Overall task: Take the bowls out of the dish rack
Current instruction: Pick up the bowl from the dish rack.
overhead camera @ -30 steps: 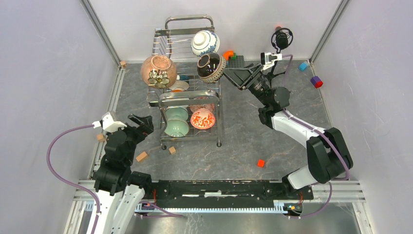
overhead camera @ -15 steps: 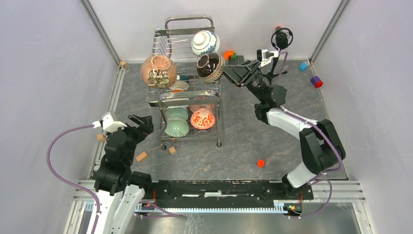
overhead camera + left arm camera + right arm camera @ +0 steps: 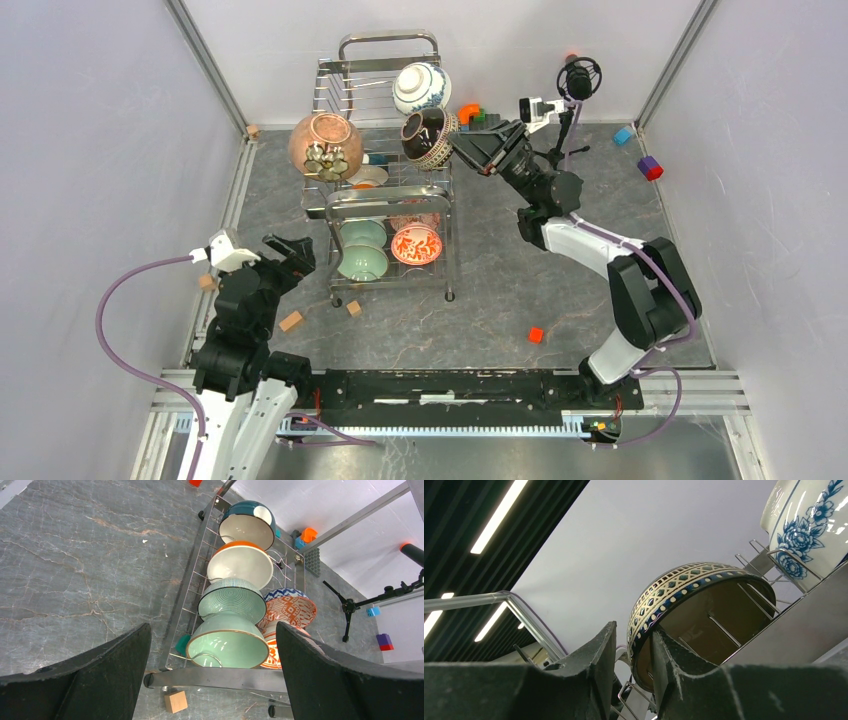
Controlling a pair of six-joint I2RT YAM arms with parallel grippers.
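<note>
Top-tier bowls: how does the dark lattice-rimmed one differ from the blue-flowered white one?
The dark lattice-rimmed bowl is brown inside; the blue-flowered bowl is white. The right gripper straddles the dark lattice-rimmed bowl's rim; the blue-flowered bowl is untouched. Both stand on edge on the upper tier of the dish rack.

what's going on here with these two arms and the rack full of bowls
The robot is unloading bowls from the dish rack. The right gripper has its fingers on either side of the rim of the dark patterned bowl on the upper tier; whether the rim is pinched yet is unclear. The left gripper hangs open beside the lower tier, holding nothing. The copper bowl and the blue-and-white bowl sit in the rack too.
</note>
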